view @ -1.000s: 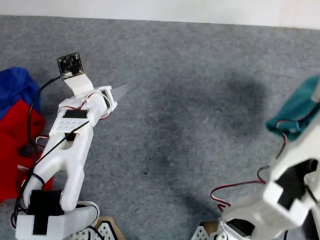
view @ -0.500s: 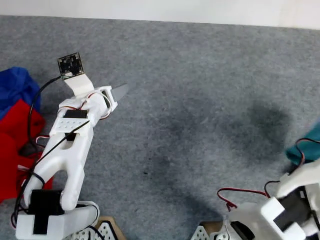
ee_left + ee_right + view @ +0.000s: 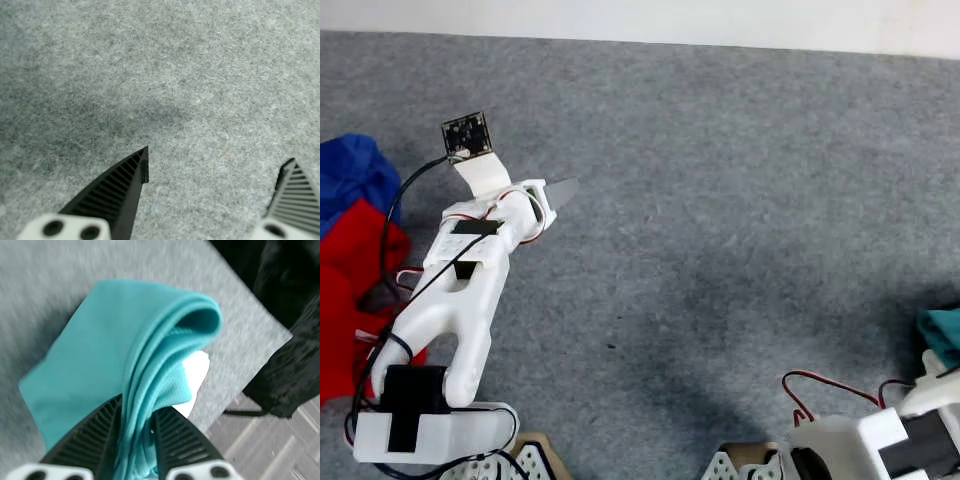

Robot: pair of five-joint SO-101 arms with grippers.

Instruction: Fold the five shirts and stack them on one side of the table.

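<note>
A folded teal shirt (image 3: pixel 125 365) hangs from my right gripper (image 3: pixel 137 422), whose fingers are shut on its layered edge. In the high view a corner of the teal shirt (image 3: pixel 942 330) shows at the right edge, above the right arm's base. My left gripper (image 3: pixel 217 162) stands open over bare grey felt with nothing between its fingers; in the high view the left gripper (image 3: pixel 560 190) is at the left-centre of the table. A red shirt (image 3: pixel 345 290) and a blue shirt (image 3: pixel 350 175) lie crumpled at the table's left edge.
Grey felt (image 3: pixel 720 180) covers the table, with open room across the middle and back. In the right wrist view the table's edge (image 3: pixel 250 355) drops off to a tiled floor, with a black object (image 3: pixel 285 315) beside it.
My right arm has pulled back toward the near right corner, carrying the teal shirt almost out of the high view. The left arm has shifted only slightly.
</note>
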